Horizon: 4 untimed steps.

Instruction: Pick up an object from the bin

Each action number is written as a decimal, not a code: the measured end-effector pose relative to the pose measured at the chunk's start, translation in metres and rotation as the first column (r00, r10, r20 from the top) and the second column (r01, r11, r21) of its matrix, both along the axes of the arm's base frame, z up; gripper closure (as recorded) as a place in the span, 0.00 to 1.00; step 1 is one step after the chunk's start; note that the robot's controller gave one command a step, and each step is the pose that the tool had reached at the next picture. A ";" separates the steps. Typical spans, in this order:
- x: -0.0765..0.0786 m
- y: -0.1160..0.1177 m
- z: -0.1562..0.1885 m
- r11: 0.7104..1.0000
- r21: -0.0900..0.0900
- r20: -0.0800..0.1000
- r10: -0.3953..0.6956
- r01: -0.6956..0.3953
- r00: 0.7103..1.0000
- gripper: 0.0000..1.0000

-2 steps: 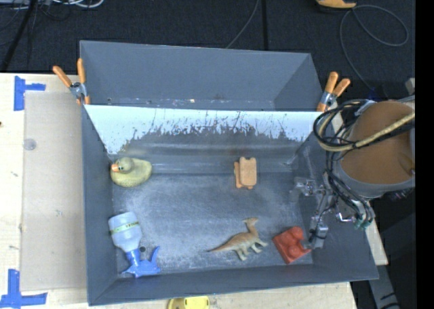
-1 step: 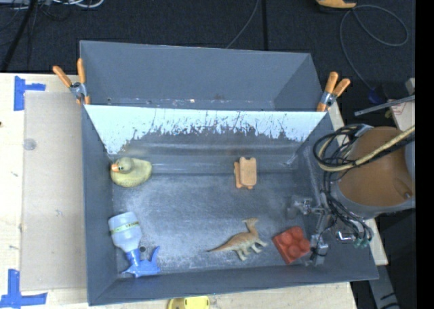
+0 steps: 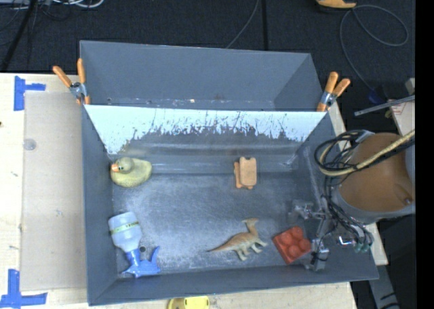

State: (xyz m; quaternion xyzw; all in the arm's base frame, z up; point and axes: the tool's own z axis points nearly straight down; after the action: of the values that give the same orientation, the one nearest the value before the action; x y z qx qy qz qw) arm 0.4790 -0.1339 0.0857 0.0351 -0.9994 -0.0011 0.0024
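Five things are scattered on the speckled grey bin floor [image 3: 196, 213]; at four o'clock the gripper [image 3: 317, 250] is seen beside a red block [image 3: 290, 244], its state cannot be told.

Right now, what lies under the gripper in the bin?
A red studded block lies beside the gripper, a tan dinosaur past it. The bin floor directly beneath is covered by the arm and cannot be seen.
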 end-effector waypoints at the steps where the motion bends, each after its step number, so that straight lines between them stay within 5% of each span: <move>1: -0.008 -0.001 0.014 0.995 -0.001 0.006 0.097 -0.097 0.995 0.00; 2: 0.001 0.000 -0.013 0.992 -0.004 0.021 0.122 -0.122 0.992 0.00; 3: -0.003 0.002 -0.013 0.999 -0.005 0.023 0.045 -0.045 0.999 1.00; 4: -0.003 0.002 -0.013 0.999 -0.005 0.023 0.046 -0.046 0.999 1.00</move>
State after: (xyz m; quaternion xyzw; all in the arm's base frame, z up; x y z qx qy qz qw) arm 0.4761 -0.1316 0.0729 0.0579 -0.9983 0.0015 -0.0090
